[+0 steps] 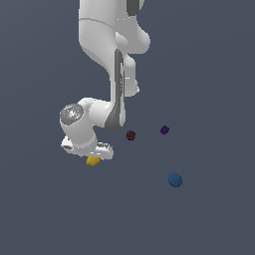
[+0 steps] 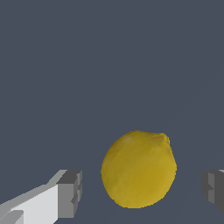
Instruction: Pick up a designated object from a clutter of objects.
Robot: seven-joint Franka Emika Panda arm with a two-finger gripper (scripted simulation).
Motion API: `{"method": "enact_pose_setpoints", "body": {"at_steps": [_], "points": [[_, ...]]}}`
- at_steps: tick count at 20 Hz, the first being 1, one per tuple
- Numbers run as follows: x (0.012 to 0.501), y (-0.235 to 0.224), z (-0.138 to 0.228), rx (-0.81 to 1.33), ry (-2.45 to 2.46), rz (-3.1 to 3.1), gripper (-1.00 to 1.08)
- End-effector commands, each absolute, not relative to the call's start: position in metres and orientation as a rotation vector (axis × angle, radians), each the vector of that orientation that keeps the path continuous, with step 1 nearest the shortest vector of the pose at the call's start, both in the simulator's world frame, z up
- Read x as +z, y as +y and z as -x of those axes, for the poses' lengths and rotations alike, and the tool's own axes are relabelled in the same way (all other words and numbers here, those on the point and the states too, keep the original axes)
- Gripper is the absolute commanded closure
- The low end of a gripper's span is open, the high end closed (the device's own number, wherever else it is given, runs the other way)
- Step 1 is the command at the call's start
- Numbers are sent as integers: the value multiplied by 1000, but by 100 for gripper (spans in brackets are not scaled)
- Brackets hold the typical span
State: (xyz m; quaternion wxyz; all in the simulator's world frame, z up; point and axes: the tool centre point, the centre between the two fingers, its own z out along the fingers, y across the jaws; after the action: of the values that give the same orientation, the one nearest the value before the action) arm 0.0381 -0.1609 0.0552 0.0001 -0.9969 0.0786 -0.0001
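Observation:
The designated object, a smooth yellow lemon-like ball (image 2: 139,169), fills the wrist view between my two grey fingertips. There is a gap on each side of it, so my gripper (image 2: 142,190) is open around it and not touching. In the exterior view the yellow ball (image 1: 92,161) peeks out just under the white hand, and my gripper (image 1: 93,155) is low over the floor with its fingers mostly hidden. The rest of the clutter lies apart: a dark red ball (image 1: 130,135), a dark purple ball (image 1: 164,130) and a blue ball (image 1: 175,180).
The grey floor (image 1: 50,214) is flat and plain. The white arm (image 1: 117,74) comes down from above, on the exterior view's left of the dark red ball.

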Motion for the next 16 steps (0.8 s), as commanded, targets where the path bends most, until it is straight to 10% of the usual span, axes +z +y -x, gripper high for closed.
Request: {"method": "enact_pose_setpoints", "body": {"at_steps": [1,8,9,16], "points": [[42,-161,-37,1,247,3132,-92],[28,-162,-38,0,247,3132,-92],[28,-162,-38,0,247,3132,108],[28,-162,-38,0,247,3132,108]]}}
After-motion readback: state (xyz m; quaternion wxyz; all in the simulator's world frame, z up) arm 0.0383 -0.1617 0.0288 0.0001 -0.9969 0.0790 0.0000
